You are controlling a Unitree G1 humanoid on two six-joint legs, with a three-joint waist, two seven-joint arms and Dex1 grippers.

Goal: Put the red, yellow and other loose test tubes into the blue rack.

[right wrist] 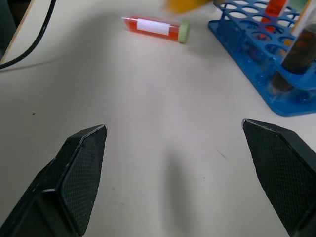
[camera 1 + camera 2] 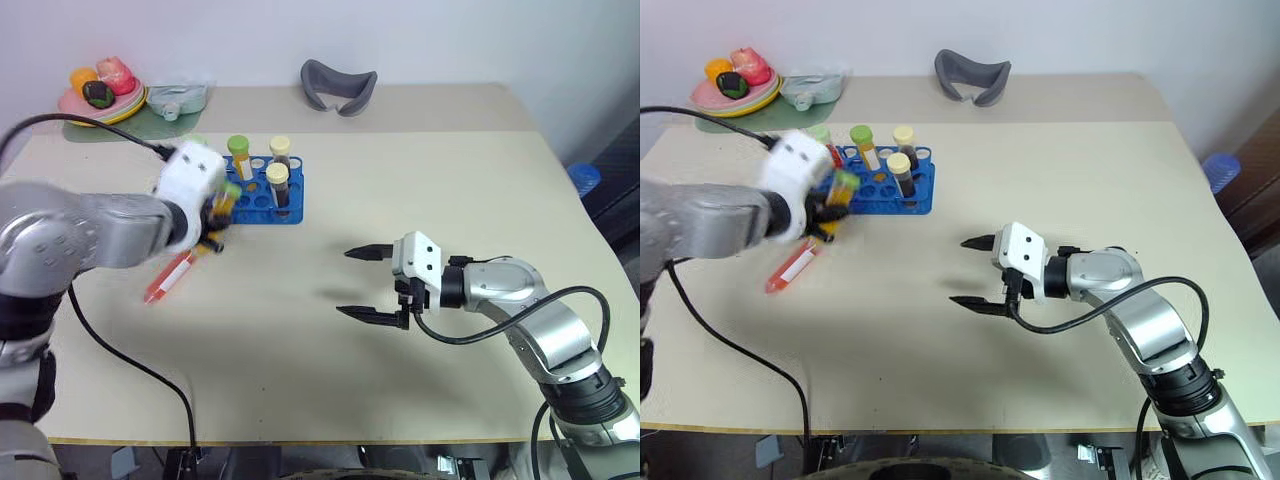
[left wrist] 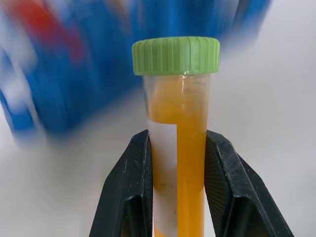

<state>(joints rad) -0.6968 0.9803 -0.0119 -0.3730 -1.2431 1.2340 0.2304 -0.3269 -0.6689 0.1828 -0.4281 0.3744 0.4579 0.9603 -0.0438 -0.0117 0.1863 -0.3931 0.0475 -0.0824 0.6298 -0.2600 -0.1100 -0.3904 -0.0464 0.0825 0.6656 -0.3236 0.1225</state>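
The left gripper [image 3: 175, 163] is clamped tight on a yellow tube [image 3: 180, 148] with a green cap, holding it by the middle. In the left eye view that is at the left of the frame, just beside the blue rack [image 2: 290, 212], which sits at upper left of the table [image 2: 420, 180]. A red tube [image 2: 168, 278] lies flat on the table, just below and left of the rack. The right gripper [image 2: 372, 284] hangs in the middle of the frame with its jaws wide apart and nothing in them.

The step now looks like dropping the yellow tube into the rack. To do it well, I think the tube should stand straight up, cap on top, right over a free hole. Then it should go down slowly, so it does not bump the tubes already standing there.

There is lots of bare table between the two arms. The rack's near side has open holes. The red tube lies close under the left arm, so a low swing could knock it. The table's left edge is not far from it.
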